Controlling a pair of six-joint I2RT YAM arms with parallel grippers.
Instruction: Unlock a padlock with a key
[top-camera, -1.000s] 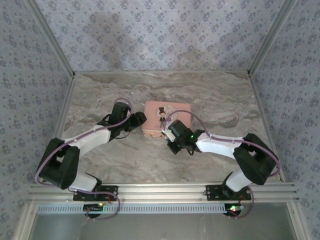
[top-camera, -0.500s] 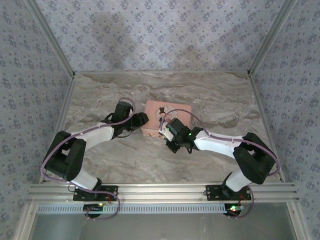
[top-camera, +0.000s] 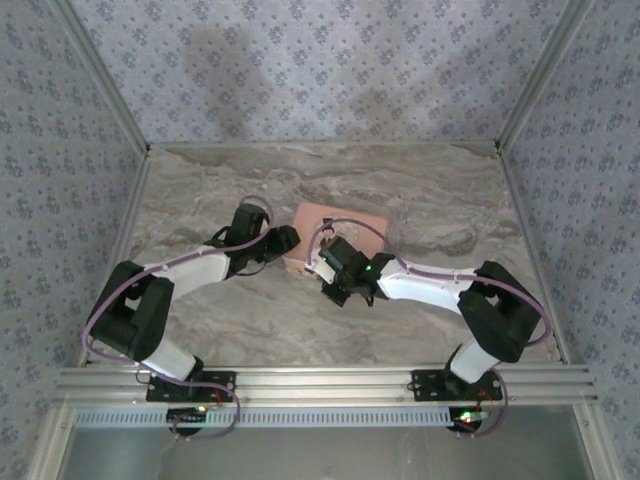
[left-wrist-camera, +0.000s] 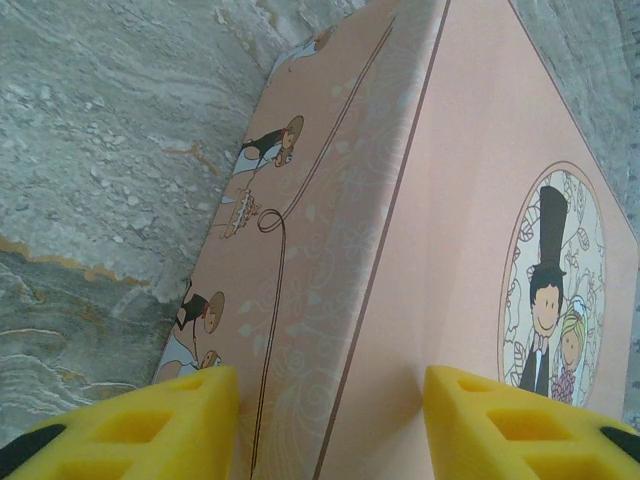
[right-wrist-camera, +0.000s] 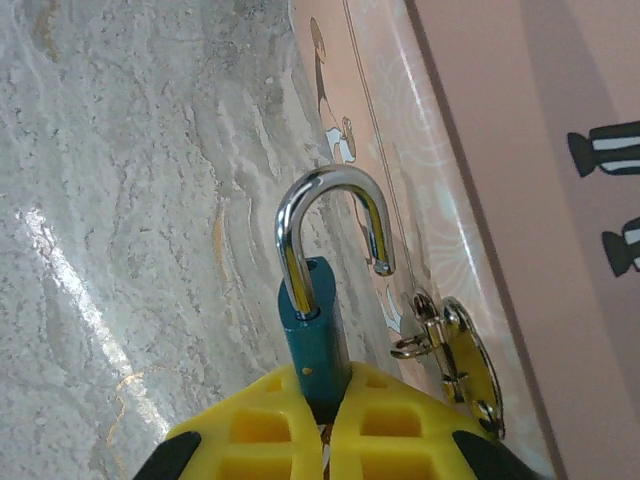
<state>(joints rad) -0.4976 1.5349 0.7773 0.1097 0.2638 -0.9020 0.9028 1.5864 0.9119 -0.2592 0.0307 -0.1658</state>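
Two arms reach in from the bottom of the top view and meet at a pink tin near the middle of the marble table. The left arm folds up at its elbow in the lower left, and its forearm slants up and right to the tin's left end. In the left wrist view, the left fingers stand wide apart at the bottom edge of the frame. The tin's long edge runs up between them, with its picture lid to the right; whether they touch the tin cannot be told. The right arm bends at the far right, and its forearm runs leftward, low over the table, to the tin's near side. In the right wrist view, the right fingers are pressed together on the teal body of the padlock, which is held upright at centre frame. One leg of the silver shackle sits in the body, and its other end hangs free to the right. The tin's metal hasp lies just beside the padlock to the lower right, apart from the shackle.
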